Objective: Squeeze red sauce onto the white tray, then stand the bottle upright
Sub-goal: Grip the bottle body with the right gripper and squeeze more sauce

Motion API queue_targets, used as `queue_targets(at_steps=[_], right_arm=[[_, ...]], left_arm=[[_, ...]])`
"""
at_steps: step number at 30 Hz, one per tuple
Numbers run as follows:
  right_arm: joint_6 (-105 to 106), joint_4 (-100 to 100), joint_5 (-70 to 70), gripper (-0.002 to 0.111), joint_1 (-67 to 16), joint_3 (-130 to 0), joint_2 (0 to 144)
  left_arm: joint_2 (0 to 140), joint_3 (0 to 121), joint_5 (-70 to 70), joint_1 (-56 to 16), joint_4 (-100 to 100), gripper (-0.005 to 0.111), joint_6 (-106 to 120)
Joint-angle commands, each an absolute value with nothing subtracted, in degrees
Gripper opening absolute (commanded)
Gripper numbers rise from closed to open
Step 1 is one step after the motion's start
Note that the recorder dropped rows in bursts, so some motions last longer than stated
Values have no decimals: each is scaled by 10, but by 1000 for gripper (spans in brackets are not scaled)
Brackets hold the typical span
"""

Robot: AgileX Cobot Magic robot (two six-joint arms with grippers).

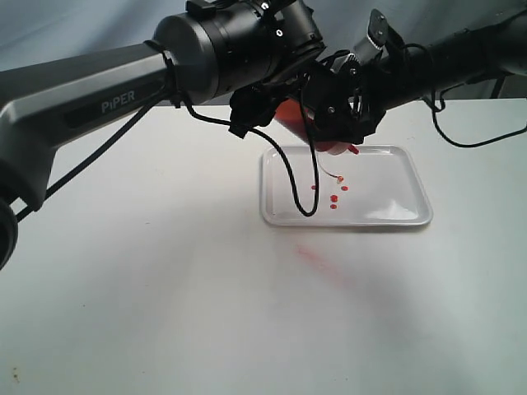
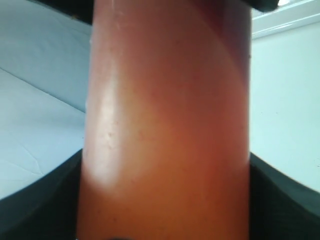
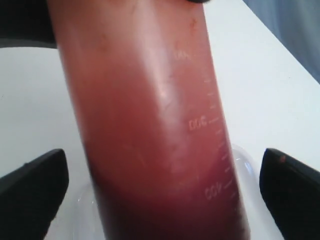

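Hanging over the far left part of the white tray [image 1: 387, 188], the bottle [image 1: 290, 115] sits steeply tipped, nozzle [image 1: 350, 150] down and clear of the tray floor. Both arms meet there. Left gripper [image 2: 166, 170]: clamped on the bottle body, dark fingers [image 2: 40, 210] pressed against both sides, jaws closed to the bottle's width. Right gripper [image 3: 164, 170]: spread wide, fingers [image 3: 30, 192] flanking the bottle with a clear gap on each side, gripping nothing. Bottle wall is translucent red-orange; in the right wrist view the colour deepens to dark red toward one end, and raised measuring marks run along the side. Fill level not readable. Tray contents: red sauce [image 1: 333, 197] only, a few small round glossy drops clustered in the left half below the nozzle, each apart from the others. A thin reddish thread shows between nozzle and drops; stream or cap tether, cannot tell. A black cable [image 1: 301, 193] loops down in front of the tray's left side. Tray lies flat on the white table [image 1: 165, 296]. On the table just in front of the tray, a faint pink smear [image 1: 317, 259], dull, outside the rim.
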State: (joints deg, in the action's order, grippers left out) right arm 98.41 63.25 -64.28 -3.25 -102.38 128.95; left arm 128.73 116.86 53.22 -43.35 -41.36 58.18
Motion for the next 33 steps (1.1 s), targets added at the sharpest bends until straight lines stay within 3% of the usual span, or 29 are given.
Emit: queue_targets(at_steps=[1, 12, 14, 19, 23, 27, 33], right_arm=[[1008, 705, -635, 94, -35, -1026, 1315], [1013, 726, -637, 92, -35, -1026, 1326], [1013, 726, -637, 84, -35, -1026, 1326], [1013, 697, -639, 49, -35, -1026, 1326], [1014, 692, -638, 30, -35, -1026, 1326], [1021, 692, -638, 0, -35, -1026, 1326], [1020, 692, -648, 0, -35, -1026, 1326]], left_arm=[[1274, 1176, 509, -435, -430, 0, 576], [1274, 1176, 491, -435, -425, 0, 576], [1274, 1176, 491, -435, -425, 0, 576], [1274, 1176, 481, -435, -425, 0, 576], [1274, 1176, 480, -435, -423, 0, 576], [1274, 1176, 480, -435, -423, 0, 576], [1274, 1176, 483, -435, -423, 0, 576]])
